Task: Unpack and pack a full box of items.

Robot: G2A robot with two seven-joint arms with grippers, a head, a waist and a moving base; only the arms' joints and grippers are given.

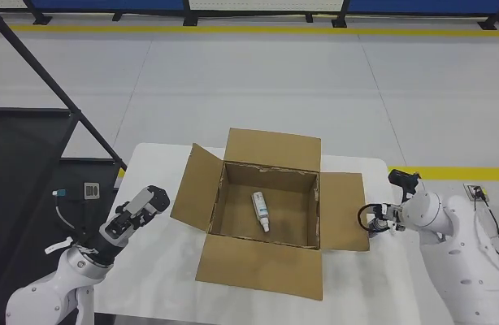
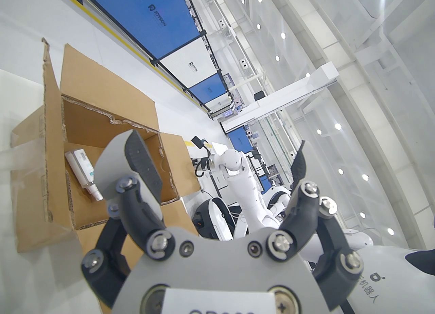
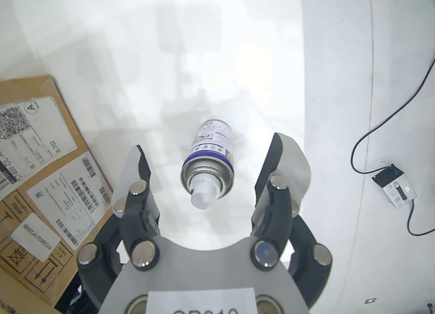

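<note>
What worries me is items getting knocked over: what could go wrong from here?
The spray can stands upright below the open right gripper, near the table edge; an off-centre closing could tip it and send it rolling off. The side flap of the cardboard box lies opened out close by, so a low carry might snag it.

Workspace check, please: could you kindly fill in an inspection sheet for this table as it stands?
Surface: white table, carrying the job's things.
Job's things: open cardboard box holds one bottle lying flat; spray can upright on the table beside it.
Clutter: nothing seen.
Grippers: left gripper open, off the box's side; right gripper open, straddling the spray can, apart from it.
Cables: black cable on the floor to an adapter.
Surroundings: yellow floor line, blue panels.
</note>
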